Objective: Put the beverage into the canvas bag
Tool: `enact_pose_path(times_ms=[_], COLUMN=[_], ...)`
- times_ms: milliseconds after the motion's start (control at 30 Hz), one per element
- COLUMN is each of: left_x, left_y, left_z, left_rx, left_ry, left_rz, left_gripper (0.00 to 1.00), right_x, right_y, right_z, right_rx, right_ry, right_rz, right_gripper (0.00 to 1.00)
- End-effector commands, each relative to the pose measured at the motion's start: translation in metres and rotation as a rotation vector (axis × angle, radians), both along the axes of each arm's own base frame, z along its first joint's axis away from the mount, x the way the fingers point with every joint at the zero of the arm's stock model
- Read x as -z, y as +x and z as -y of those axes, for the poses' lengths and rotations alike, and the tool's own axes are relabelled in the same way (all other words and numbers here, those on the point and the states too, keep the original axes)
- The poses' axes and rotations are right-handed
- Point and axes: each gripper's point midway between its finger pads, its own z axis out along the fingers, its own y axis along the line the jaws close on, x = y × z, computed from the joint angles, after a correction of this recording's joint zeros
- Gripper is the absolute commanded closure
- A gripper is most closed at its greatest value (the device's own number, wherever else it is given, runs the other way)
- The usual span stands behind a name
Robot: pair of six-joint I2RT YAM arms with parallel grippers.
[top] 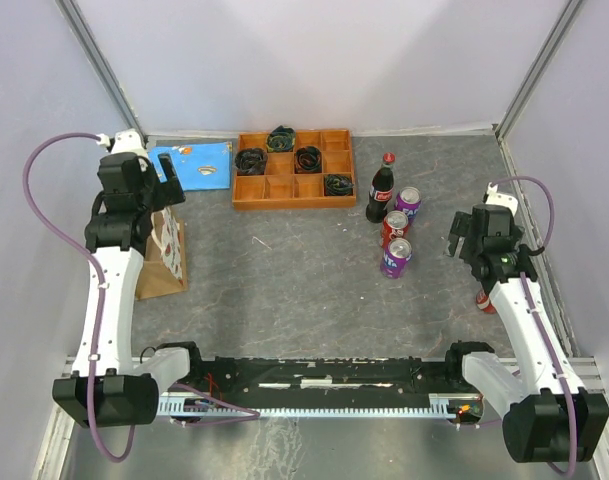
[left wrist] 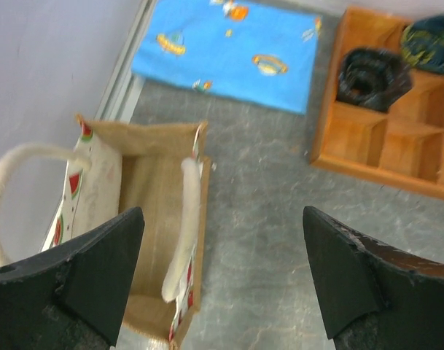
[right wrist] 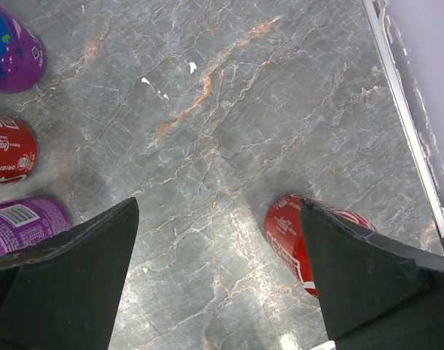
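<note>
The canvas bag (top: 164, 258) stands at the left, tan with white loop handles and a watermelon print; in the left wrist view its open top (left wrist: 145, 197) is empty. My left gripper (top: 170, 182) hovers open and empty above and just right of the bag (left wrist: 222, 215). Beverages stand at the right: a cola bottle (top: 381, 188), a purple can (top: 408, 201), a red can (top: 394, 228) and a purple can (top: 395, 258). Another red can (top: 483, 299) lies under my right arm. My right gripper (top: 458, 236) is open and empty above bare table (right wrist: 219, 204), with that red can (right wrist: 287, 237) by its right finger.
A wooden compartment tray (top: 294, 190) with dark coiled items sits at the back centre. A blue patterned cloth (top: 199, 165) lies beside it behind the bag. Grey walls close in on both sides; a metal rail (right wrist: 407, 124) runs along the right edge.
</note>
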Motion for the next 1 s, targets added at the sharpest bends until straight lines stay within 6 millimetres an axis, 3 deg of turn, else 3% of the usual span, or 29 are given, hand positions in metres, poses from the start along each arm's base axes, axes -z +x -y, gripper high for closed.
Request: enact_pose_path(times_ms=[0,167,267,367,633,867,933,967], left_x=[0.027,0.052,0.064,0.068,0.054,0.052,0.052,0.052], left_y=[-0.020,-0.027,-0.028,-0.028,-0.020,-0.024,-0.027,-0.031], left_z=[-0.017,-0.022,-0.020,-0.015,0.008,0.035,0.048,0.064], left_rx=[-0.056,-0.051,-0.036,-0.006,0.102,0.180,0.212,0.249], left_ry=[0.074,0.123,0.119,0.102,0.027,-0.075,-0.104,-0.124], left_rz=[-0.101,-0.156,-0.181,-0.188,-0.173,-0.178,-0.183,-0.187], left_gripper=[0.05,0.05,0.11,0.34,0.95,0.97,0.97,0.97], right_x=[-0.016,-0.018,-0.022,-0.025,-0.042,-0.062,-0.067,-0.073], right_y=[-0.001,-0.004,-0.007,-0.010,-0.018,-0.021,-0.021,-0.021], right_z=[0.000,-0.001,0.000,0.002,0.004,0.005,0.005,0.005], right_rx=[-0.002,-0.001,0.002,0.010,0.020,0.017,0.017,0.017], right_ry=[-0.006,0.004,0.000,-0.007,-0.017,-0.022,-0.021,-0.021], right_rz=[0.024,0.027,0.040,0.046,0.065,0.095,0.101,0.110], right_gripper=[0.01,0.01,0.01,0.01,0.01,0.01,0.01,0.01])
